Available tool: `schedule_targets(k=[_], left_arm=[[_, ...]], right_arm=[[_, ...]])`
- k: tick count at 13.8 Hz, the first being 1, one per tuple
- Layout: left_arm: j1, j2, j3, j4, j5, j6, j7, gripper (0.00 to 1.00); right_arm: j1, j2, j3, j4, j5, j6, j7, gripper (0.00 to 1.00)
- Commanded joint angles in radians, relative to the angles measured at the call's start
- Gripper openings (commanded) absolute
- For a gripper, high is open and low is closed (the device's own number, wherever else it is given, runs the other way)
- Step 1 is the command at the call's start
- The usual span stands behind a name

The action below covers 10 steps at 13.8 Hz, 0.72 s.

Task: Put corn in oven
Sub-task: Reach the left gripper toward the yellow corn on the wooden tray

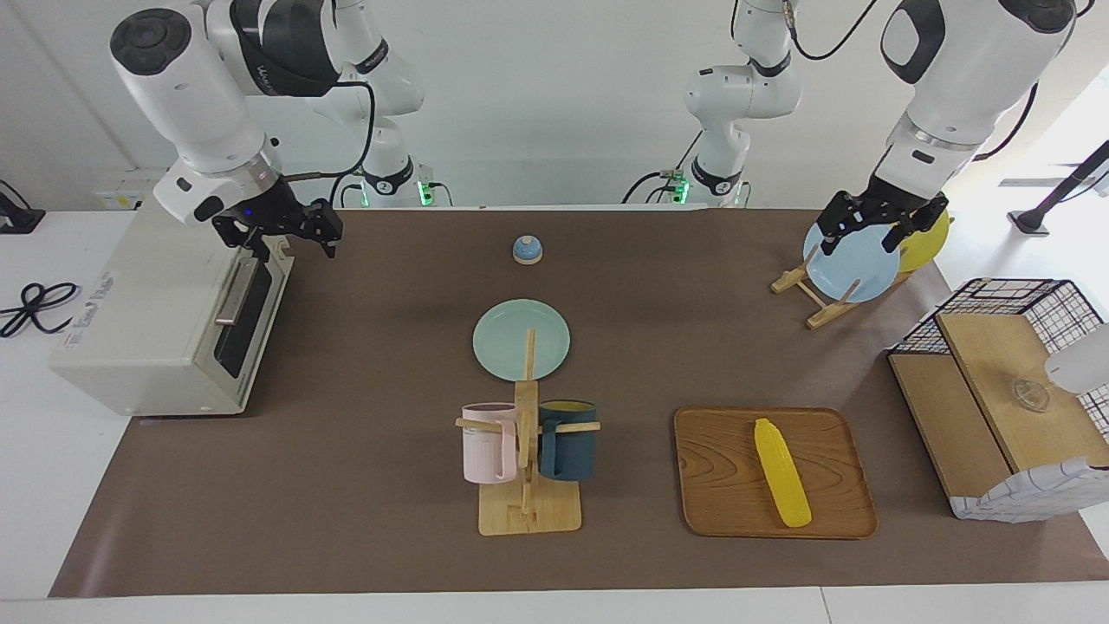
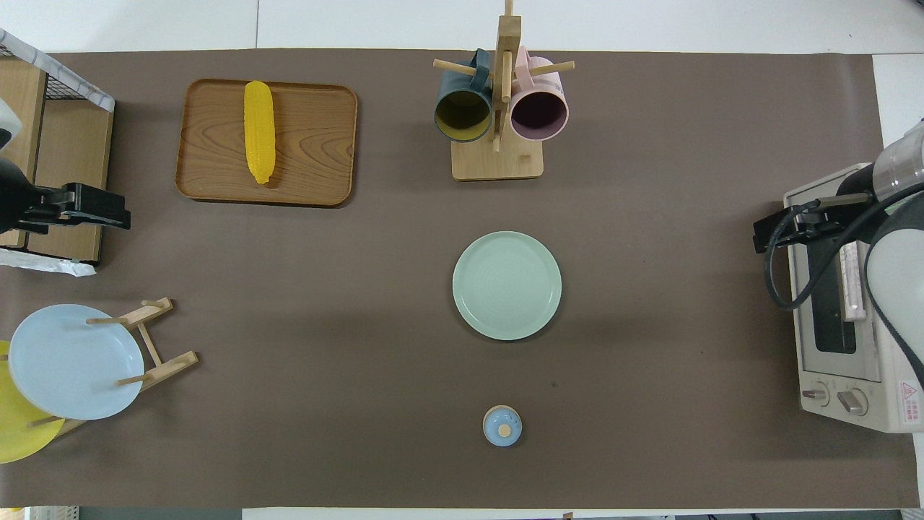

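Note:
The yellow corn (image 1: pixel 782 472) (image 2: pixel 260 141) lies on a wooden tray (image 1: pixel 728 503) (image 2: pixel 310 144), far from the robots, toward the left arm's end of the table. The off-white oven (image 1: pixel 147 347) (image 2: pixel 841 361) stands at the right arm's end, its dark glass door shut and its front turned toward the table's middle. My right gripper (image 1: pixel 290 243) (image 2: pixel 783 227) hangs open and holds nothing, in front of the oven door, short of the bar handle (image 1: pixel 236 290). Beside the plate rack, my left gripper (image 1: pixel 871 238) (image 2: pixel 101 209) is open and holds nothing.
A mug rack (image 1: pixel 528 511) with a pink and a dark blue mug stands beside the tray. A green plate (image 1: pixel 521 339) and a small blue bell (image 1: pixel 527 250) sit mid-table. The plate rack (image 1: pixel 814 303) holds a blue and a yellow plate. A wire-and-wood basket (image 1: pixel 996 381) stands at the left arm's end.

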Motion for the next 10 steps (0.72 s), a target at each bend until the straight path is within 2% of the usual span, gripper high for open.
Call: schedule_targets(k=[1,4,7,8,9,10], left_arm=[[-0.007,0.003,0.006,0.010,-0.001,0.005,0.006,1.00],[-0.005,0.003,0.006,0.010,-0.001,0.006,0.006,1.00],[-0.007,0.003,0.006,0.010,-0.001,0.014,0.003,1.00],[-0.008,0.003,0.006,0.008,-0.001,0.029,0.003,1.00],[-0.011,0.003,0.006,0.007,-0.001,0.040,-0.006,1.00],[-0.012,0.003,0.006,0.005,-0.001,0.042,-0.011,1.00]], right_arm=[[-0.006,-0.008,0.003,0.002,0.025,-0.007,0.014,1.00],[-0.015,-0.020,0.002,-0.022,0.023,-0.003,0.032,1.00],[-0.052,-0.026,-0.004,-0.041,0.025,0.037,-0.096,1.00],[-0.058,-0.026,-0.004,-0.046,0.025,0.051,-0.134,0.78],[-0.061,-0.028,-0.008,-0.061,0.022,0.081,-0.182,0.19],[-0.082,-0.040,-0.009,-0.100,0.014,0.106,-0.217,0.00]])
